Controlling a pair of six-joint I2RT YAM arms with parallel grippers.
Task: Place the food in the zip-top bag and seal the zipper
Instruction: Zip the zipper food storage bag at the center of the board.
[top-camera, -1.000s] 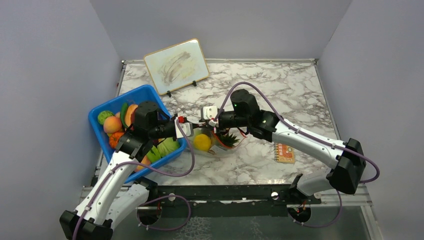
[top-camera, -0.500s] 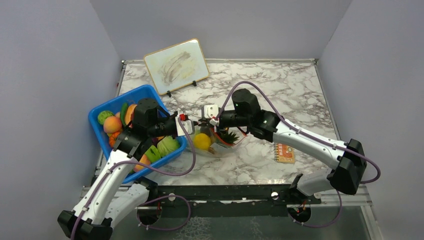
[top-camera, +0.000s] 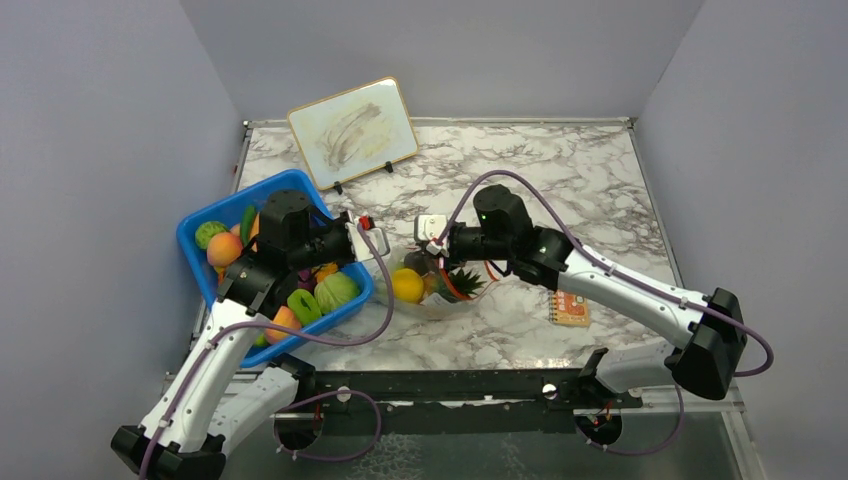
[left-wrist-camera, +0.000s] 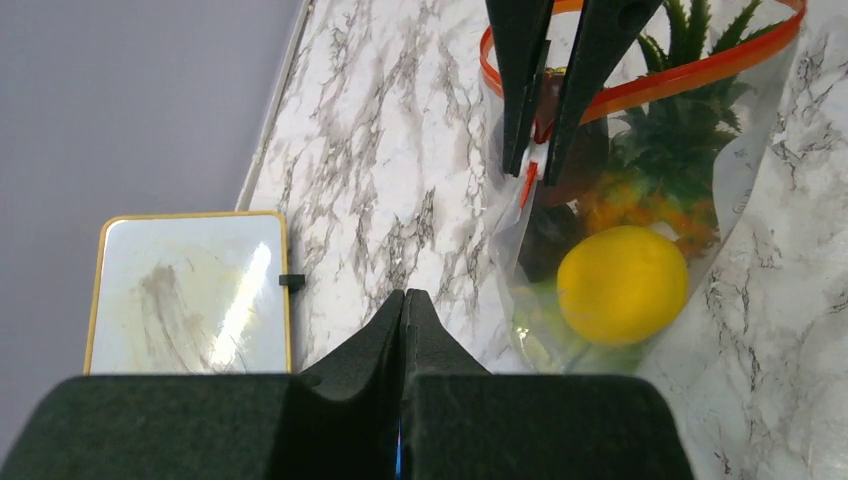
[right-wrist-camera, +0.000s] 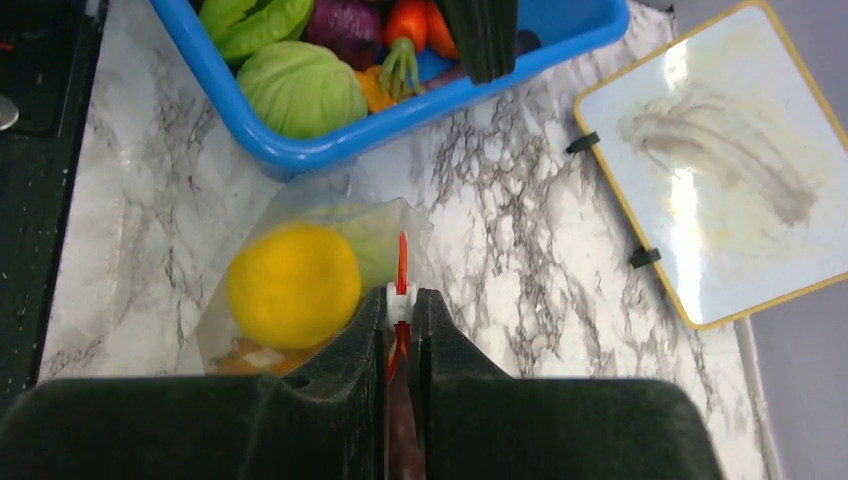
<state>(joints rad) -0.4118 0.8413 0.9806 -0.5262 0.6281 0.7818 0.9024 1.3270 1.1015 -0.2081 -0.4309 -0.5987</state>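
Marble worktop (top-camera: 580, 180) carries the zip-top bag (top-camera: 425, 303) left of centre toward its near edge, beside the blue tub (right-wrist-camera: 450, 100), where the right tool (right-wrist-camera: 400, 300) has just pinched shut on the zipper (left-wrist-camera: 700, 72) while the left tool (left-wrist-camera: 403, 300), closed and empty, has drawn back, so sealing can likely begin.

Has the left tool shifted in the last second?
Yes. In the top view the left tool has drawn back from the zip-top bag, toward the table's far side.
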